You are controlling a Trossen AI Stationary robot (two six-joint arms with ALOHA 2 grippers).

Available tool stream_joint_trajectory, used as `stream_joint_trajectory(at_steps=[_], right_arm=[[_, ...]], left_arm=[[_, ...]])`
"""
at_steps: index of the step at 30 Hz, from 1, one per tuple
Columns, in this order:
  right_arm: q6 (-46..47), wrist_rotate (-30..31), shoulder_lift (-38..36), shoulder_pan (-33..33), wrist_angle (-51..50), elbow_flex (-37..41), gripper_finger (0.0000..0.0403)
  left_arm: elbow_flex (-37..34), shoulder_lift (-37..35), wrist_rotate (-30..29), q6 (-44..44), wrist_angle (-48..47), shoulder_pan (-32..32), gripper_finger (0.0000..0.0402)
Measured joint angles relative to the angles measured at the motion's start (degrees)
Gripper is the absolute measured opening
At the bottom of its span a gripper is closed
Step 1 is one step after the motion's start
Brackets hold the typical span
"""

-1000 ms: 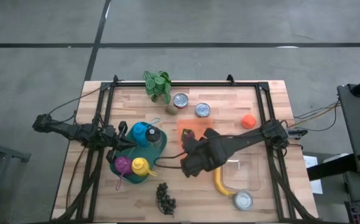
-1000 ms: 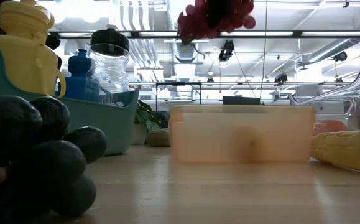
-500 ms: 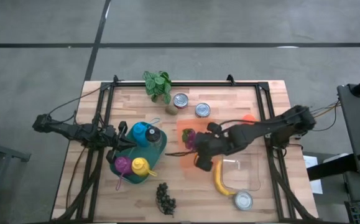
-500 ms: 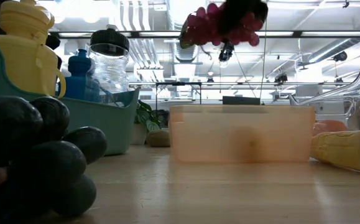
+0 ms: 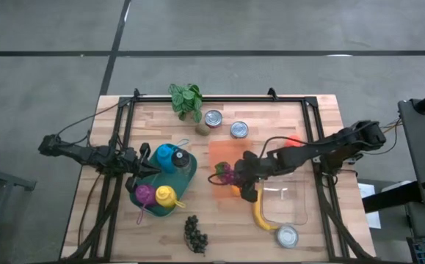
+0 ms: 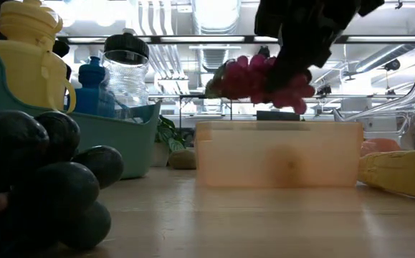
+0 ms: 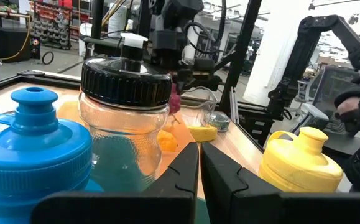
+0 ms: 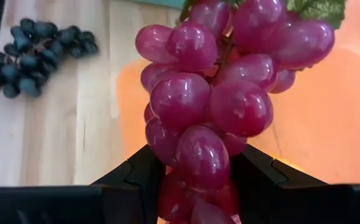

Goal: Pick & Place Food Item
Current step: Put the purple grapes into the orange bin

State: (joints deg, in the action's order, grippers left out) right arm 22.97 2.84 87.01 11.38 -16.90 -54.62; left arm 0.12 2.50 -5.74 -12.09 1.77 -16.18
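Hanging from your right gripper (image 5: 235,176), the red grape bunch (image 6: 261,77) sits clamped between its fingers, just above the orange container (image 6: 279,153) and over that container's near-left edge. Around it you have a banana (image 5: 260,215) and a clear bowl (image 5: 289,200) to the right, two cans (image 5: 225,123) and a small plant (image 5: 186,100) behind, and dark grapes (image 5: 194,233) at the front. Your left gripper (image 7: 199,167) rests pinched together by the teal bin (image 5: 136,196) of bottles, well apart.
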Motion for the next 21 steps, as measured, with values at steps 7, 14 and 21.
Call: stream_joint_trajectory(at_steps=[7, 14, 21], right_arm=[[-0.7, 1.5, 1.2, -1.6, 1.5, 1.9, 0.0146], [-0.5, 1.8, 2.8, -2.7, 2.7, 2.0, 0.0189], [-0.5, 1.8, 2.6, -2.7, 2.8, 1.9, 0.0267]], left_arm=[[0.0, 0.0, 0.0, 0.0, 0.0, 0.0, 0.0022], [0.0, 0.3, 0.0, 0.0, 0.0, 0.0, 0.0022], [0.0, 0.7, 0.0, 0.0, 0.0, 0.0, 0.0022]])
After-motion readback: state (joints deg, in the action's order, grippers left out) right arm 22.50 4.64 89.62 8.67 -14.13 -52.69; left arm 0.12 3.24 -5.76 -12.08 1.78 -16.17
